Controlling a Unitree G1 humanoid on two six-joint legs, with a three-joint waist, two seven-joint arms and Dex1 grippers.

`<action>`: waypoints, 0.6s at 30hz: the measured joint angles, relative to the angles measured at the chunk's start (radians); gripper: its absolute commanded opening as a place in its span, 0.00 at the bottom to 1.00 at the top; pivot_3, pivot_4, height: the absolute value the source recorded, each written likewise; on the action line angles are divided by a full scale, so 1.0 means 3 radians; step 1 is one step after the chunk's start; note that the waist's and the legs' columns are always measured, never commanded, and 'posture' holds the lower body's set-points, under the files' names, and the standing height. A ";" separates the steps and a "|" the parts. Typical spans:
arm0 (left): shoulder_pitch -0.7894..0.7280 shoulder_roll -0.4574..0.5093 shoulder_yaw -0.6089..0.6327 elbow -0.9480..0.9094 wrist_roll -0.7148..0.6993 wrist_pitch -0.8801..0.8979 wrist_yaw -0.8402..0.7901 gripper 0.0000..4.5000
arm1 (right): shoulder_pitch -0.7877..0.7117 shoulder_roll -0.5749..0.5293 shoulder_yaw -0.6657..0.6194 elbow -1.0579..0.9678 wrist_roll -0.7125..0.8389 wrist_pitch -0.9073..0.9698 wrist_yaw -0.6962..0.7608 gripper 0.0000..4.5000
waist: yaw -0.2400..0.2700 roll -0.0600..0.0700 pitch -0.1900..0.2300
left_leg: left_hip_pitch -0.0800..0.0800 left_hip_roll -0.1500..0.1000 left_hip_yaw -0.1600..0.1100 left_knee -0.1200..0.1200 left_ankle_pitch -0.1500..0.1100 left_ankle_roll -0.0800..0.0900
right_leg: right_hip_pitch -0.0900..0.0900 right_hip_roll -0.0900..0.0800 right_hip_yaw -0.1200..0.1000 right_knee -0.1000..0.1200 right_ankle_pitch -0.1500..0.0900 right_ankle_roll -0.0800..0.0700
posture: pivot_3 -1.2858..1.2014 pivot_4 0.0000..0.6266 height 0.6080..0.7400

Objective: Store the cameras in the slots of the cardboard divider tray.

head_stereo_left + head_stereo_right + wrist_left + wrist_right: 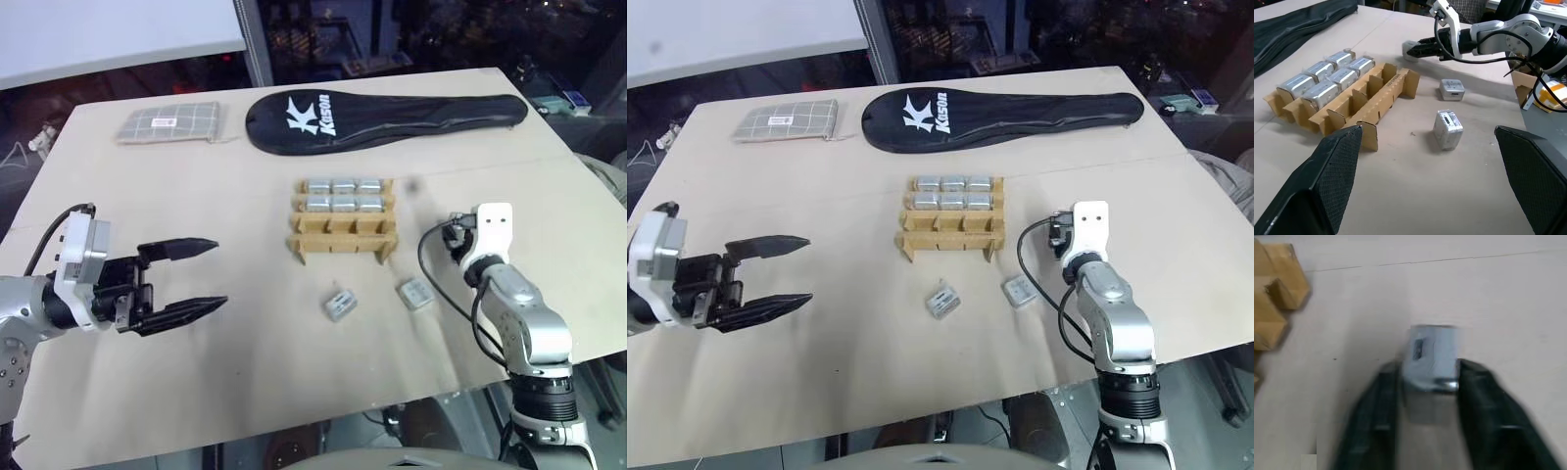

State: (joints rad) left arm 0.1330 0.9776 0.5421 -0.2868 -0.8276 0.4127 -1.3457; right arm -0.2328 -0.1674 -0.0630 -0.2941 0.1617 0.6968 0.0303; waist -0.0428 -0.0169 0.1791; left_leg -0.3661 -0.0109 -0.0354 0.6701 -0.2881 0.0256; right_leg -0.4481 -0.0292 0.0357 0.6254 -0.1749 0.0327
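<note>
The cardboard divider tray (343,246) sits mid-table. Several silver cameras (343,194) fill its two far rows, while the near row of slots is bare. Two loose cameras lie in front of it, one (339,304) on its side and one (415,293) flat. My right gripper (1430,376) is shut on another camera (1432,352), low over the table past the tray's right end; the left wrist view shows that gripper (1418,48) too. Left of the tray, my left gripper (217,274) hovers open with nothing between its fingers.
A long black racket cover (382,117) lies across the back of the table. A grey checked pouch (168,122) rests at the back left. The table's front edge (294,416) runs well below the loose cameras.
</note>
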 measured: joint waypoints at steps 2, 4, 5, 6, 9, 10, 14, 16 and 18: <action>-0.0017 0.0000 0.0000 0.0000 0.0004 0.0000 -0.0010 1.00 | -0.0006 -0.0003 0.0004 0.0012 -0.0020 -0.0010 0.0007 0.17 | 0.0000 0.0000 0.0000 | 0.0001 0.0000 0.0000 0.0000 0.0000 0.0000 | 0.0000 0.0001 0.0000 0.0001 -0.0001 -0.0001 | 0.52 0.24 1.00; -0.0064 0.0002 -0.0001 0.0000 0.0005 0.0002 -0.0011 1.00 | -0.0038 -0.0073 0.0047 0.0053 -0.0072 -0.0047 0.0058 0.17 | 0.0000 0.0000 0.0000 | 0.0001 0.0000 0.0001 0.0000 0.0000 0.0000 | 0.0000 0.0001 0.0001 0.0001 -0.0001 -0.0001 | 0.52 0.24 1.00; -0.0086 0.0005 -0.0001 0.0001 0.0006 0.0004 -0.0013 1.00 | -0.0053 -0.0146 0.0076 0.0068 -0.0094 -0.0093 0.0122 0.17 | -0.0001 0.0000 0.0000 | 0.0001 0.0000 0.0002 0.0000 0.0000 0.0000 | 0.0000 0.0001 0.0002 0.0001 -0.0001 -0.0001 | 0.52 0.24 1.00; -0.0113 0.0005 -0.0001 0.0006 0.0007 0.0007 -0.0014 1.00 | -0.0074 -0.0214 0.0106 0.0073 -0.0105 -0.0136 0.0199 0.17 | -0.0001 0.0000 0.0000 | 0.0001 0.0000 0.0002 0.0000 0.0000 0.0000 | 0.0000 0.0001 0.0002 0.0001 -0.0001 -0.0001 | 0.52 0.24 1.00; -0.0195 0.0021 -0.0004 0.0039 0.0009 0.0033 -0.0024 1.00 | -0.0273 -0.0489 0.0230 0.0127 -0.0048 -0.0393 0.0703 0.17 | -0.0010 0.0000 0.0002 | 0.0002 0.0000 0.0005 0.0000 0.0000 0.0000 | 0.0000 0.0002 0.0005 0.0001 0.0004 0.0007 | 0.52 0.24 1.00; -0.0205 0.0041 -0.0004 0.0063 0.0015 0.0040 -0.0036 1.00 | -0.0369 -0.0571 0.0268 0.0175 -0.0015 -0.0492 0.0896 0.17 | -0.0019 -0.0001 0.0002 | 0.0004 0.0000 0.0006 0.0000 0.0000 0.0000 | 0.0000 0.0004 0.0006 0.0001 0.0004 0.0007 | 0.52 0.24 1.00; -0.0278 0.0133 -0.0016 0.0217 0.0130 0.0038 -0.0154 1.00 | -0.1083 -0.0936 0.0566 0.0608 0.0179 -0.0982 0.2103 0.17 | -0.0055 -0.0001 0.0004 | 0.0009 0.0003 0.0006 -0.0001 0.0000 0.0001 | 0.0002 0.0010 0.0007 0.0002 0.0005 0.0007 | 0.52 0.24 1.00; -0.0312 0.0134 -0.0031 0.0283 0.0146 0.0037 -0.0188 1.00 | -0.1451 -0.0898 0.0756 0.1014 0.0198 -0.1333 0.2611 0.17 | -0.0072 -0.0004 0.0004 | 0.0010 0.0007 0.0006 -0.0002 0.0000 0.0001 | 0.0002 0.0014 0.0006 0.0002 0.0007 0.0010 | 0.52 0.24 1.00; -0.0345 0.0134 -0.0047 0.0319 0.0161 0.0037 -0.0209 1.00 | -0.1720 -0.0756 0.0864 0.1417 0.0210 -0.1582 0.2949 0.17 | -0.0079 -0.0007 0.0006 | 0.0006 0.0009 0.0003 -0.0003 0.0000 0.0001 | 0.0000 0.0015 0.0006 0.0002 0.0009 0.0009 | 0.52 0.24 1.00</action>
State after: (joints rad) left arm 0.0296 1.0177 0.5278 -0.1911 -0.7794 0.4238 -1.4082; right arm -0.7490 -0.3943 0.1964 0.1309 0.2246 0.2222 0.9149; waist -0.0666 -0.0190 0.1810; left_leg -0.3643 -0.0081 -0.0344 0.6691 -0.2881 0.0258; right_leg -0.4480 -0.0246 0.0374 0.6260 -0.1722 0.0353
